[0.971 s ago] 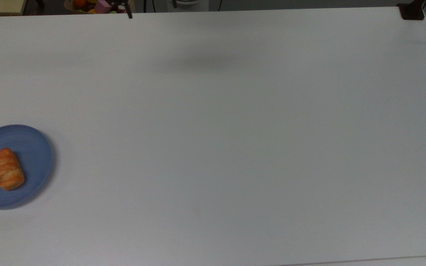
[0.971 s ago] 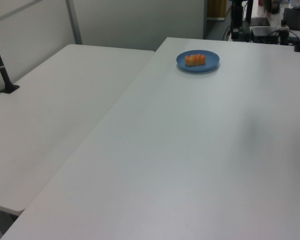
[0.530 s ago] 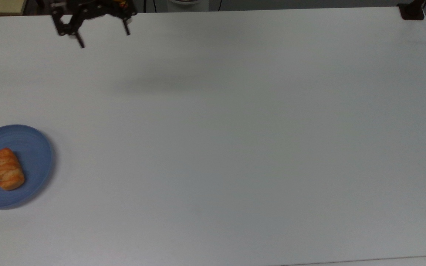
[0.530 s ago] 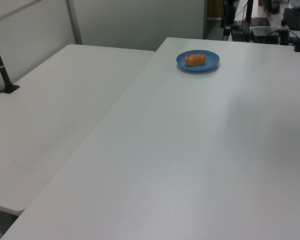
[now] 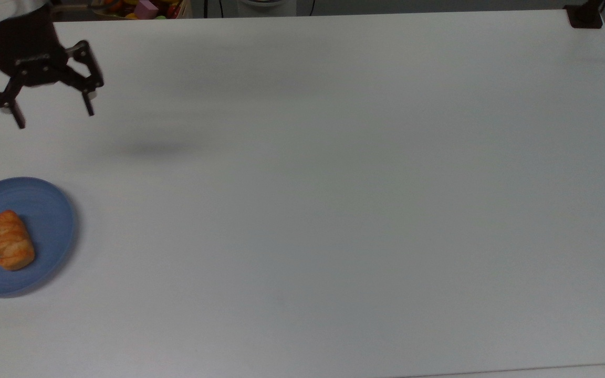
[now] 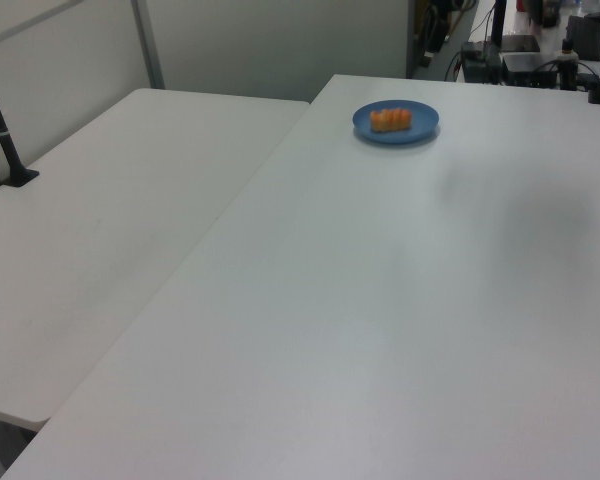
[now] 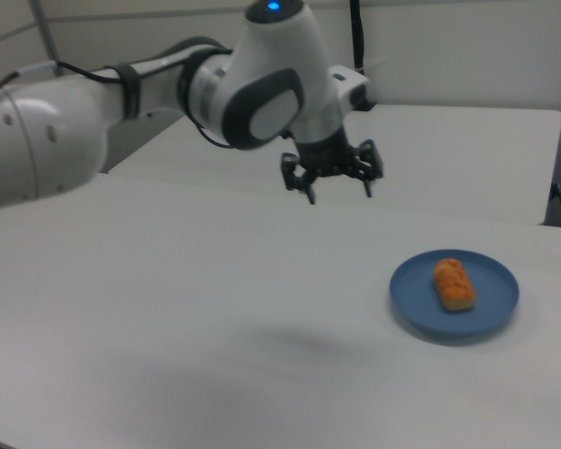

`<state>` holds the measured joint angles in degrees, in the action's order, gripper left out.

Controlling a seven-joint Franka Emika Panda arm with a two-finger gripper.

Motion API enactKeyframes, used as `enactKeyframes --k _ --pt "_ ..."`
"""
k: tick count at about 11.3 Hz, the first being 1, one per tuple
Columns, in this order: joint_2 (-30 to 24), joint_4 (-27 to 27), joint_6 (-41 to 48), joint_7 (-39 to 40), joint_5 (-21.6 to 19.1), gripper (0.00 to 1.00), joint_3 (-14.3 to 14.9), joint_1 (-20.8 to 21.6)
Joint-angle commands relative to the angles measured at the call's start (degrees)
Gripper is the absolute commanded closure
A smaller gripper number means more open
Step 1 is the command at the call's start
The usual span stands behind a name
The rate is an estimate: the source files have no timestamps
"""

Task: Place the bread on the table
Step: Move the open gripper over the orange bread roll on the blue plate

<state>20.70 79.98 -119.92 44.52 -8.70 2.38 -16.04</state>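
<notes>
The gripper (image 5: 54, 118) hangs in the air with its 2 fingers spread wide and nothing between them. Below it in the top view, well apart from the fingertips, the bread (image 5: 10, 240) lies on the blue plate (image 5: 50, 210), untouched. In the right view the gripper (image 7: 339, 195) is high above the table (image 7: 168, 309), with the plate to its lower right. Nothing of the task looks done: reaching, grasping, lifting and setting the bread on bare tabletop all remain.

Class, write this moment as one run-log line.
hand: open, above table, empty | bread: on blue plate | stage: approach, no grasp yet
</notes>
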Motion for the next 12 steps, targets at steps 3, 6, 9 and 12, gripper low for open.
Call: enactKeyframes --k 3,6,9,12 --pt "11.36 -7.56 -11.63 2.67 -2.46 0.00 -0.71 -4.17" --pt "18.56 -11.59 -17.96 2.59 -2.47 0.00 -1.24 -5.41" --pt "22.44 -12.13 -24.37 2.67 -2.47 0.00 -1.50 -6.20" --pt "26.48 -13.79 -28.87 2.67 -2.38 0.00 -1.59 -6.29"
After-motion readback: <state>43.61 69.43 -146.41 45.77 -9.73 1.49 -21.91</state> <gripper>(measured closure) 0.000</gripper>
